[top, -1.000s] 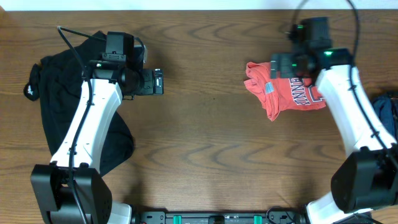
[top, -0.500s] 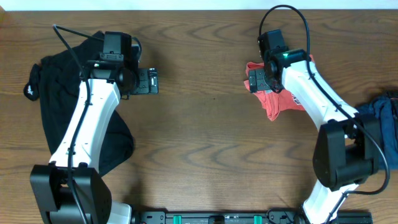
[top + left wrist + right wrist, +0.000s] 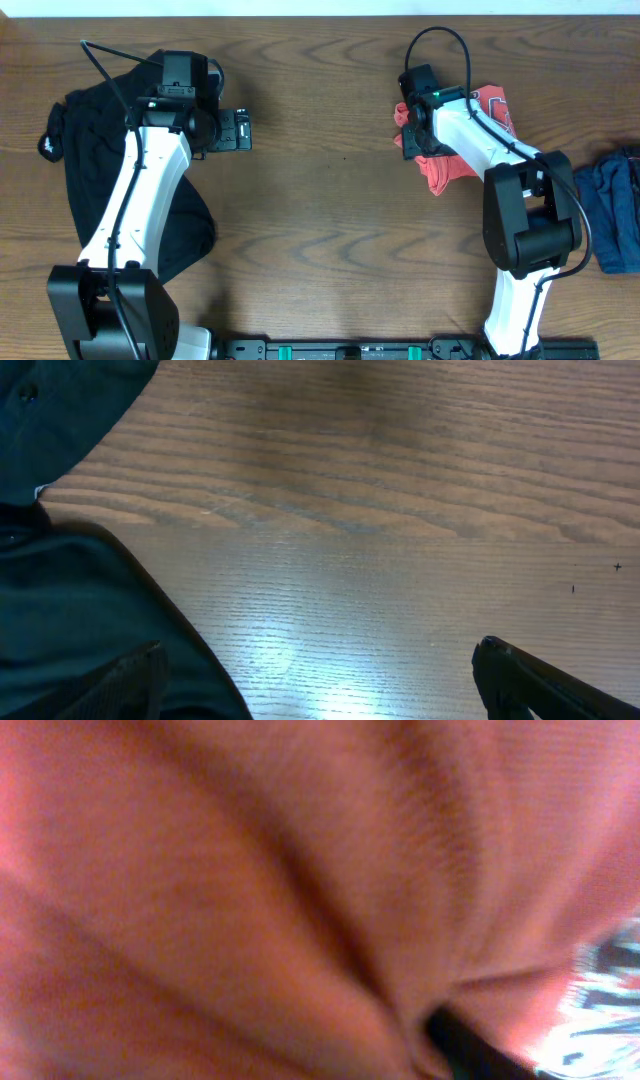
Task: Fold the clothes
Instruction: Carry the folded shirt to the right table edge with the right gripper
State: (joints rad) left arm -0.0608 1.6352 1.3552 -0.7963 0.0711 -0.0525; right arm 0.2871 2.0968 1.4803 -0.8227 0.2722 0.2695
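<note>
A crumpled red shirt (image 3: pixel 447 172) with white lettering lies at the right of the table. My right gripper (image 3: pixel 410 135) is pressed down into its left edge. Red cloth (image 3: pixel 250 870) fills the right wrist view, with only a dark bit of one finger (image 3: pixel 470 1045) showing, so how the jaws stand is hidden. A black garment (image 3: pixel 90 150) is spread at the far left. My left gripper (image 3: pixel 245 130) hovers open just right of it over bare wood. In the left wrist view the left gripper (image 3: pixel 318 652) has its fingers wide apart, one over the black cloth (image 3: pixel 60 610).
A blue denim garment (image 3: pixel 618 210) lies at the table's right edge. The brown wooden table (image 3: pixel 330 220) runs between the two arms. Cables loop above both wrists.
My right arm swung left across the red shirt and sank onto its left edge, pushing the cloth. The left arm only drifted slightly left.
</note>
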